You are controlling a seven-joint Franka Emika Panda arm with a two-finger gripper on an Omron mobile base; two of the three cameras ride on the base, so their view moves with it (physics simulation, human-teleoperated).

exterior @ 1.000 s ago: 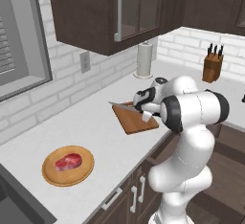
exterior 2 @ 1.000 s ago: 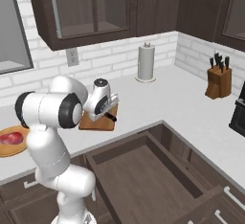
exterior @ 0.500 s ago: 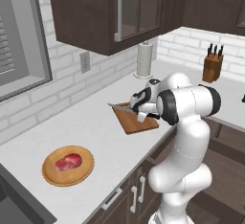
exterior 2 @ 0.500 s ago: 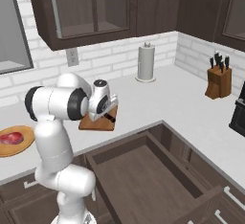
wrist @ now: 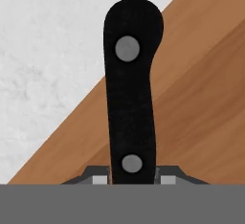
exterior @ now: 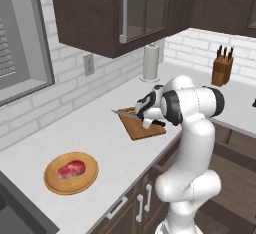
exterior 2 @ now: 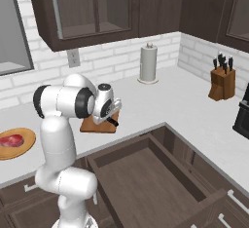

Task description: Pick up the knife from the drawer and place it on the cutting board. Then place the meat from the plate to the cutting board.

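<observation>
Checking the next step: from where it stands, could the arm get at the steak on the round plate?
Probably yes. The steak lies uncovered on the plate, with bare counter between it and the cutting board. The tool is at the knife.

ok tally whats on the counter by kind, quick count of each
knife: 1
cutting board: 1
plate: 1
meat: 1
knife block: 1
paper towel roll: 1
total: 6
</observation>
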